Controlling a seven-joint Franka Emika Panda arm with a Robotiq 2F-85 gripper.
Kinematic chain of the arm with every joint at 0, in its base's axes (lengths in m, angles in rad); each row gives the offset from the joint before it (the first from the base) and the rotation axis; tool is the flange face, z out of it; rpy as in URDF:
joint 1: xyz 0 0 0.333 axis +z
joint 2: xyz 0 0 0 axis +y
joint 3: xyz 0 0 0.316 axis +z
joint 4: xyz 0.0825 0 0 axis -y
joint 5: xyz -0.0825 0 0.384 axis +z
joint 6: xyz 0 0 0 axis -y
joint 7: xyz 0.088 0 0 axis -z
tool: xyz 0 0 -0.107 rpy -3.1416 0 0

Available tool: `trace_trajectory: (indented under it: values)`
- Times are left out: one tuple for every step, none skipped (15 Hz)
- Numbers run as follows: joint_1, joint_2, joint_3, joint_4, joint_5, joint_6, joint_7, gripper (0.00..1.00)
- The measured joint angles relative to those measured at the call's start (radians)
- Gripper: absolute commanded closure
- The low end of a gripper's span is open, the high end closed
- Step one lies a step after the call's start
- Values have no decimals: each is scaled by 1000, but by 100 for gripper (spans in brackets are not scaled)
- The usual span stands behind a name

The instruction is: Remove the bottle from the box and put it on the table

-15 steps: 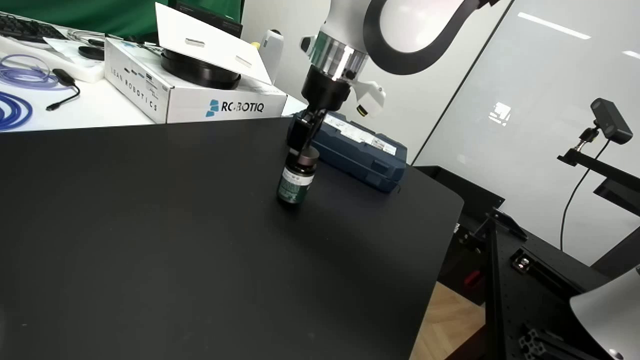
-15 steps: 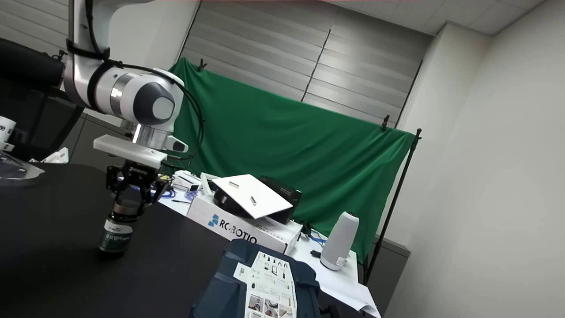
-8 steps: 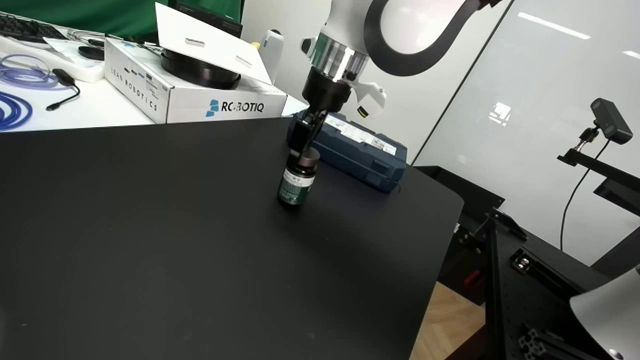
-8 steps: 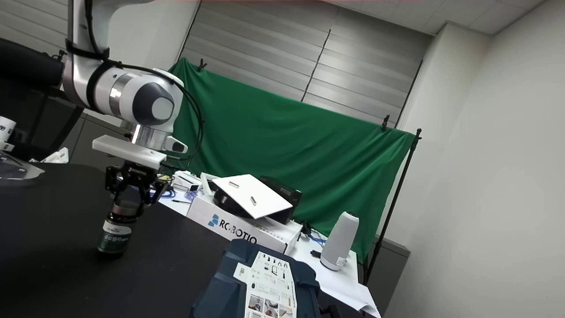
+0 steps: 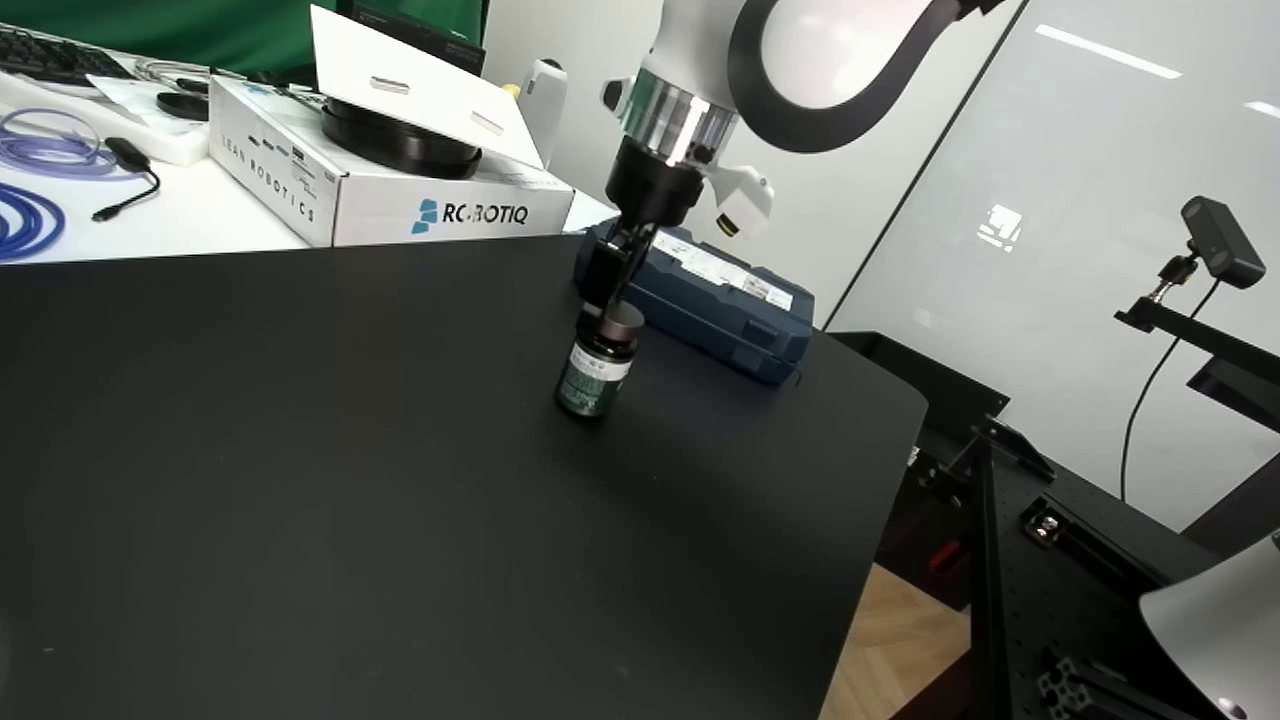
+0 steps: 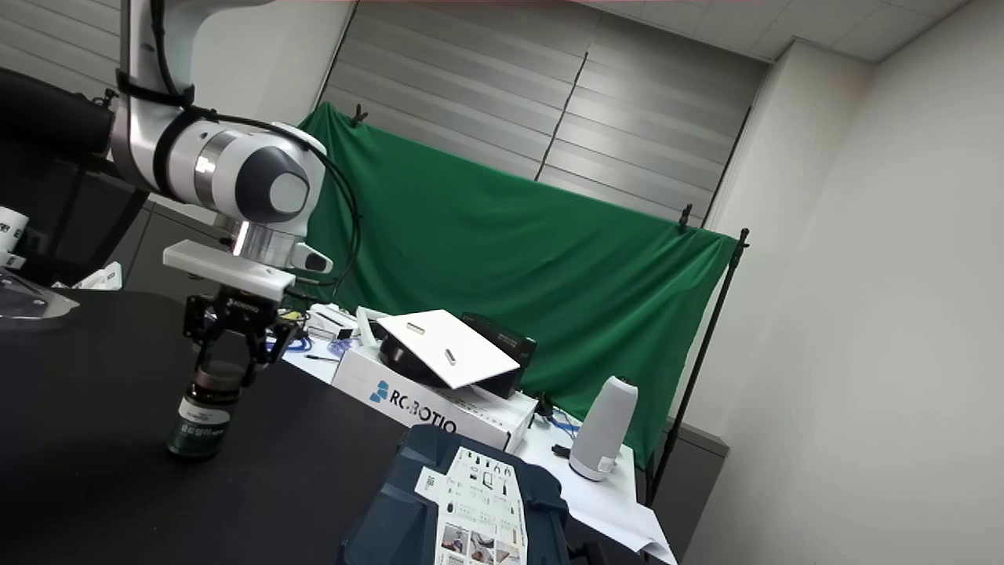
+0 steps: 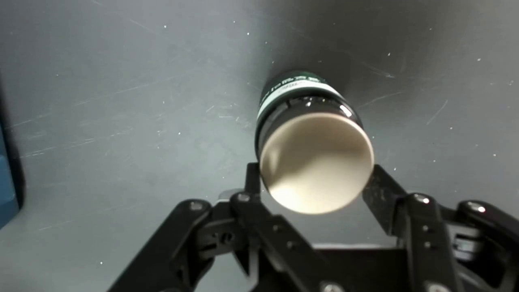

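Bottle (image 6: 205, 416) shows lower left in an exterior view, on or just above the tabletop (image 6: 298, 471), unclear which; claw (image 7: 315, 174) is opening around its cap (image 7: 318, 162); it is likely light, stiff, slick-sided, best held there.

The wrist view looks down close past the gripper (image 7: 314, 173); both exterior views face it from farther off, sharing the box (image 5: 712, 308).

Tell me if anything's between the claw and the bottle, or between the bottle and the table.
Nothing visible. The claw is opening around the bottle's cap, and no object shows between bottle and table; whether they touch, I can't tell. The blue box sits apart.
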Motion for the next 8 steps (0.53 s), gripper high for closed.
trace_trajectory:
  values:
    - [0,0,0,0,-1,-6,-1,0]
    - [0,0,0,0,-1,-9,-1,0]
    - [1,-2,1,1,-1,-11,-1,0]
    - [2,-8,2,3,-1,-15,-1,0]
    - [5,-20,3,3,-1,-22,-1,0]
    - [8,-37,4,3,-1,-31,-1,0]
    - [13,-59,4,2,-1,-43,-1,0]
    - [17,-83,5,1,-1,-57,-1,0]
